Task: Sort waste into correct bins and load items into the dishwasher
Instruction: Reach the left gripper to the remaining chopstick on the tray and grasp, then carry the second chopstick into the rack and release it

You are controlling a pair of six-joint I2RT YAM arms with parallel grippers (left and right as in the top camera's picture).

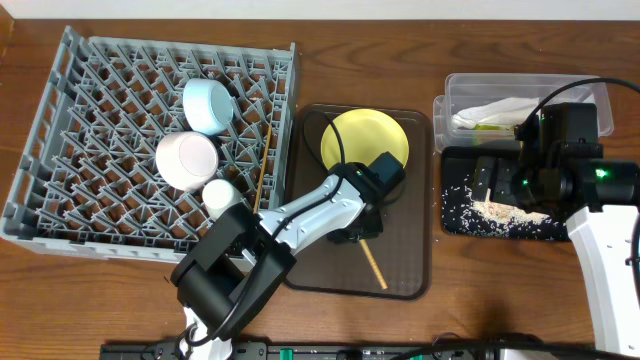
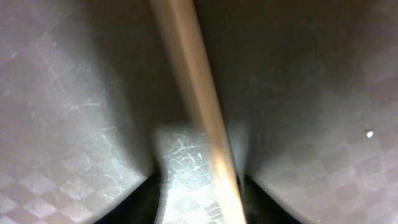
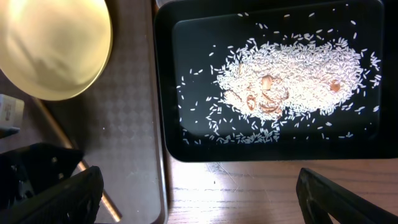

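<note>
One wooden chopstick [image 1: 375,268] lies on the brown serving tray [image 1: 410,260]. My left gripper [image 1: 358,228] is down over its middle. Close up, the blurred chopstick [image 2: 199,106] runs between the dark fingers [image 2: 134,205] of the left gripper [image 2: 202,208], near the right one, with bare tray showing on the left side; the jaws stand open around it. The yellow plate [image 1: 364,140] rests at the tray's back. My right gripper [image 1: 497,190] hangs wide open and empty over the black bin [image 1: 450,225], which holds rice [image 3: 292,68].
The grey dishwasher rack [image 1: 60,130] holds a light blue bowl [image 1: 208,103], a white bowl [image 1: 187,160], a small white cup [image 1: 220,193] and a second chopstick [image 1: 263,170]. A clear bin [image 1: 455,85] at the back right contains a napkin [image 1: 495,108] and a wrapper [image 1: 488,126].
</note>
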